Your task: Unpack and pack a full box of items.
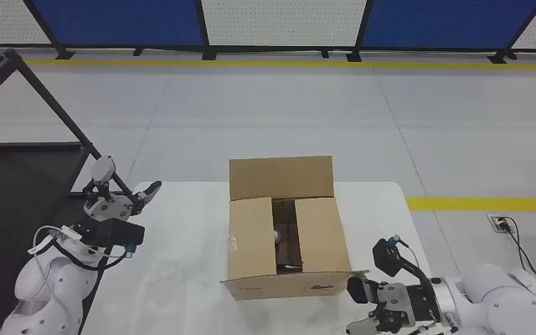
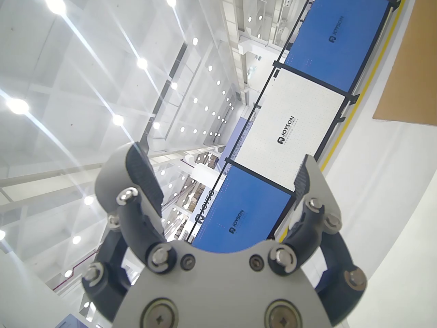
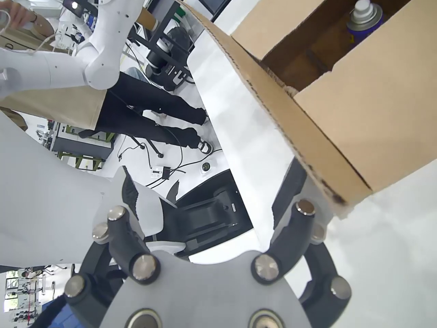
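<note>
The box (image 1: 251,247) is matt brown cardboard with rough corrugated edges, the table (image 1: 176,276) smooth and white, the can (image 3: 366,15) glossy metal

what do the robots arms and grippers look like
Both the left arm and right arm have rounded white shells with black wrist sections. A thin white cable loops beside the left wrist; a blue-tipped cable sits at the right one. The left gripper and right gripper each have a silver plate with screws, black links, and jaws faced with black ribbed pads.
</note>
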Controlling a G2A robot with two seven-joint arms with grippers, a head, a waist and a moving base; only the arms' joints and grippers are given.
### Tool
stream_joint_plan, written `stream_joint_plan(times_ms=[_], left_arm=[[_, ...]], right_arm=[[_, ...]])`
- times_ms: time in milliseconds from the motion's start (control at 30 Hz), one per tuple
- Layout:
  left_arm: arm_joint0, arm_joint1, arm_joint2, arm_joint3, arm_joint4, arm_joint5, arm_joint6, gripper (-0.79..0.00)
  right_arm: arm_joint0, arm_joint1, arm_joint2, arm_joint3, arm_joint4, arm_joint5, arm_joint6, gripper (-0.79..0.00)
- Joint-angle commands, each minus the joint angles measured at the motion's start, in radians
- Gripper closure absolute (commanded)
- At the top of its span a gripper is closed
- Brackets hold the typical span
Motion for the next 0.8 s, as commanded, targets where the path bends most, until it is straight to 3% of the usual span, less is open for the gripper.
stream_joint_plan(times_ms=[0,200,567,767], left_arm=[[0.007,0.000,-0.005,-0.003,-0.007,0.003,-0.004,-0.785],[0.026,0.002,-0.019,-0.004,-0.026,0.012,-0.009,-0.785],[0.046,0.003,-0.033,0.005,-0.043,0.017,-0.012,-0.785],[0.046,0.003,-0.033,0.005,-0.043,0.017,-0.012,-0.785]], right_arm=[[0.047,-0.009,-0.025,-0.002,-0.023,0.050,-0.013,-0.785],[0.195,-0.053,-0.161,0.049,-0.065,0.138,-0.019,-0.785],[0.195,-0.053,-0.161,0.049,-0.065,0.138,-0.019,-0.785],[0.188,-0.064,-0.161,0.010,-0.047,0.172,-0.094,-0.785]])
